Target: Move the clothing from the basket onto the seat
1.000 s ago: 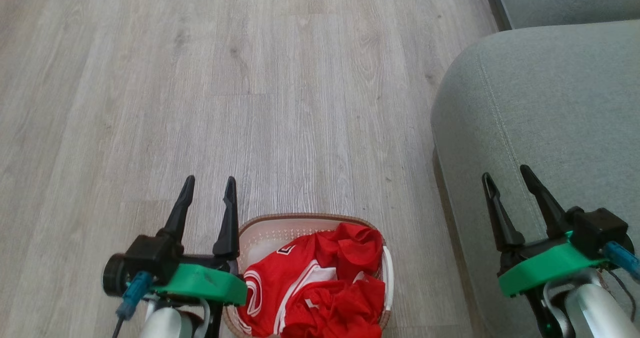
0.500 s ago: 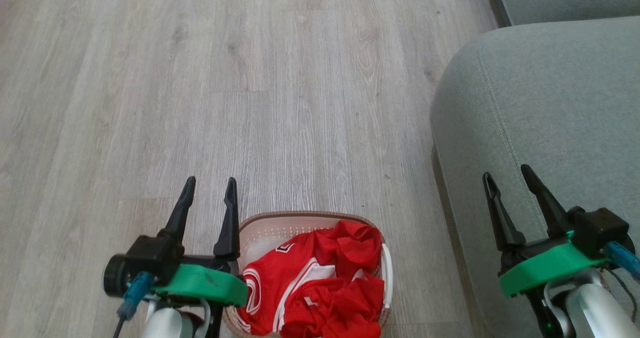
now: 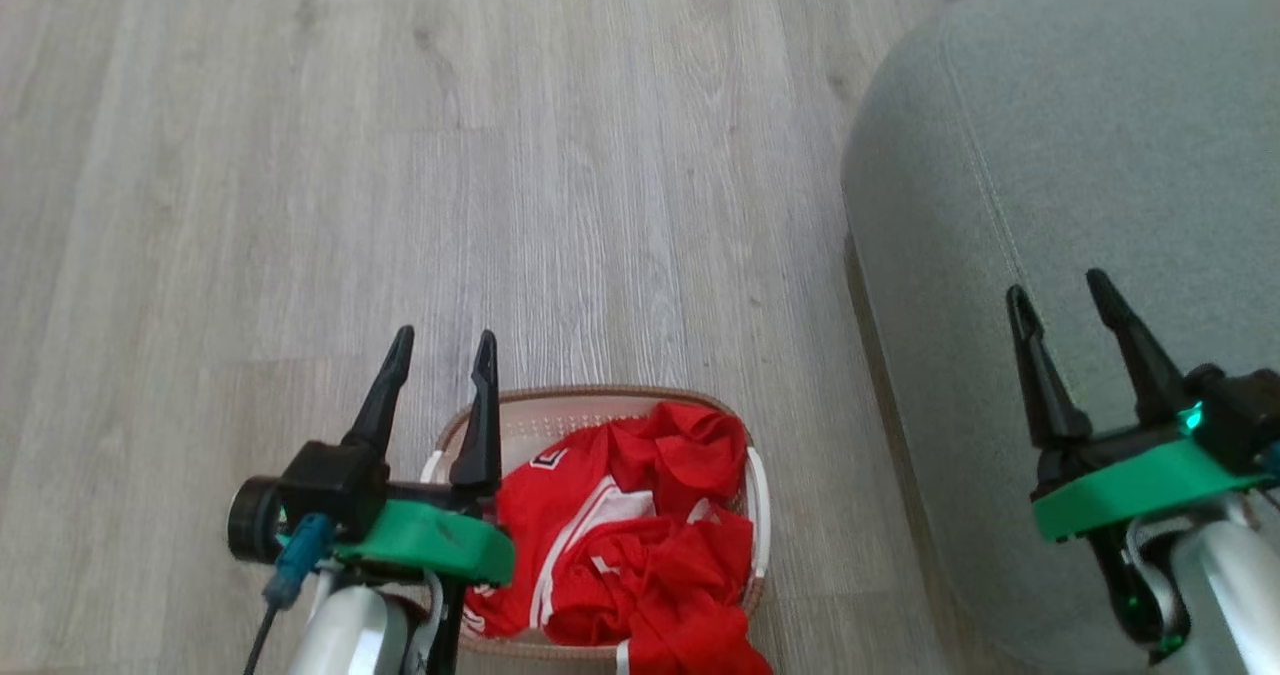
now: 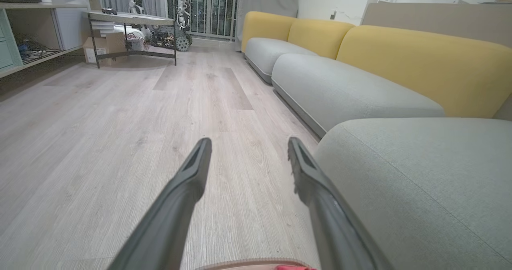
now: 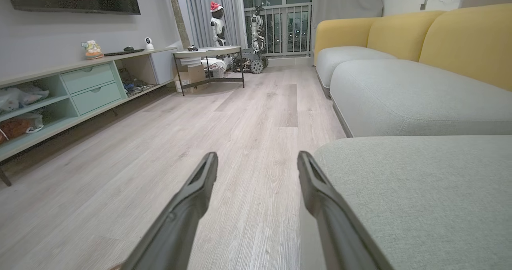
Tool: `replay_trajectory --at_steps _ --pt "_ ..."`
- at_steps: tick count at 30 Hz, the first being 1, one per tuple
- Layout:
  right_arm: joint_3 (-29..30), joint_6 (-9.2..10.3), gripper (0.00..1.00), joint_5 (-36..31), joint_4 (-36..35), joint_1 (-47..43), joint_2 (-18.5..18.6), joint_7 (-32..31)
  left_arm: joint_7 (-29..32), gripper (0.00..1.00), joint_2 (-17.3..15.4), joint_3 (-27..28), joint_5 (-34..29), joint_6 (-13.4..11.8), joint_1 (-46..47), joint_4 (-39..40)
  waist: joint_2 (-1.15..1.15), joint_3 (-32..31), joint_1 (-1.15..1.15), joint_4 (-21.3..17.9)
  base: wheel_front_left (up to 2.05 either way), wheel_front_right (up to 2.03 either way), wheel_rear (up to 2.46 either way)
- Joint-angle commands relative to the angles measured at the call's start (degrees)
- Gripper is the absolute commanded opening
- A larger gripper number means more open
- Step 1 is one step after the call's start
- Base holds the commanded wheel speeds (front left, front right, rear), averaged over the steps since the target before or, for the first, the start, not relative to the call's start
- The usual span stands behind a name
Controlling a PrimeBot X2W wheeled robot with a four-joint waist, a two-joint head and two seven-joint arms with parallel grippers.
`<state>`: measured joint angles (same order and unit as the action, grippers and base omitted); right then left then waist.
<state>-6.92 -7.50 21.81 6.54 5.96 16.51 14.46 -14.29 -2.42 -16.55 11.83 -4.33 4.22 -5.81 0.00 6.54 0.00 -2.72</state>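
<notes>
Clothing (image 3: pixel 620 545) of thin, crumpled bright red fabric with white stripes fills the basket (image 3: pixel 600 393), and one fold spills over its near rim. The basket is oval, with cream perforated plastic walls, a brown rim and white handles. It stands on the floor (image 3: pixel 400 155) of pale wood-grain planks, near the rounded corner of the seat (image 3: pixel 1080 135), with bare boards between them. The seat is grey-green woven upholstery with a stitched seam. The left gripper (image 3: pixel 445 335) hangs at the basket's left rim and the right gripper (image 3: pixel 1057 285) over the seat's edge, both with jaws spread wide and empty. Yellow backrests (image 4: pixel 420 62) top the sofa, and a shelf unit (image 5: pixel 80 90) lines the opposite wall.
</notes>
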Motion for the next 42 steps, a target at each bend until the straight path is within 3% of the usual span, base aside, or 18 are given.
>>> replay_trajectory --at_steps 1,18,33,42 --pt "-0.49 0.01 1.00 0.46 -2.26 2.41 1.48 0.53 -0.71 1.00 -0.45 0.98 -0.11 -0.76 2.99 1.23 0.00 1.57 0.00 -0.78 0.00 0.00 0.00" --pt "1.82 0.01 1.00 3.10 -7.96 7.23 4.34 0.54 -0.71 1.00 -0.45 -5.40 4.07 -3.25 11.90 -11.42 0.00 12.25 0.00 -3.87 0.00 0.00 0.00" --pt "3.80 0.01 1.00 5.32 -14.06 13.61 7.30 0.54 -0.71 1.00 -0.45 -9.81 9.24 -4.61 24.61 -30.36 0.00 25.05 0.00 -6.31 0.00 0.00 0.00" --pt "5.34 0.01 1.00 6.99 -18.72 16.74 7.84 0.54 -0.71 1.00 -0.45 -12.42 15.57 -5.04 32.25 -42.61 0.00 32.61 0.00 -7.49 0.00 0.00 0.00"
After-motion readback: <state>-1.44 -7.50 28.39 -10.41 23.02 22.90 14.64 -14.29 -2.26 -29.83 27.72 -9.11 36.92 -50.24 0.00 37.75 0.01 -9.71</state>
